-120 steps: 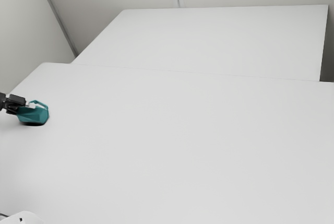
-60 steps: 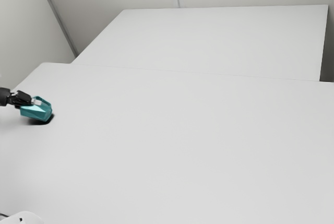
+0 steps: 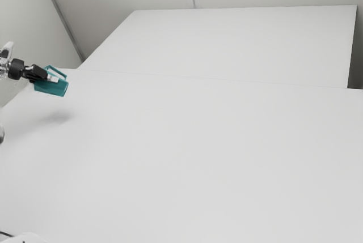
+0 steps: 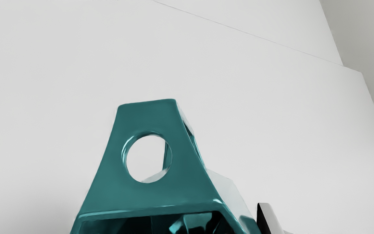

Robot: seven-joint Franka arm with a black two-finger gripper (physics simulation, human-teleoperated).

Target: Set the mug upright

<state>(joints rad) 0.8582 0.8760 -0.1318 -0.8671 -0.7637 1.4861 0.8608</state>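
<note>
In the exterior view my gripper (image 3: 53, 79) is at the far left, above the table, shut on the teal mug (image 3: 50, 88). The mug hangs in the air, tilted, with its handle on the upper side and a faint shadow on the table below it. From the wrist view, the mug (image 4: 148, 195) has a tapering teal part with a round hole, and a dark hollow lies at the bottom edge. One finger of my gripper (image 4: 187, 227) shows beside the mug's wall; the mug hides the other.
A wide white table (image 3: 198, 152) spreads below the mug, with a second white surface (image 3: 227, 45) adjoining its far edge. Pale walls stand behind. Part of a white object (image 3: 25, 238) shows at the exterior view's bottom left corner.
My gripper has raised the mug from the table, shifting slightly toward the exterior view's right. The mug's tilt has changed, and its shadow now lies apart from it.
</note>
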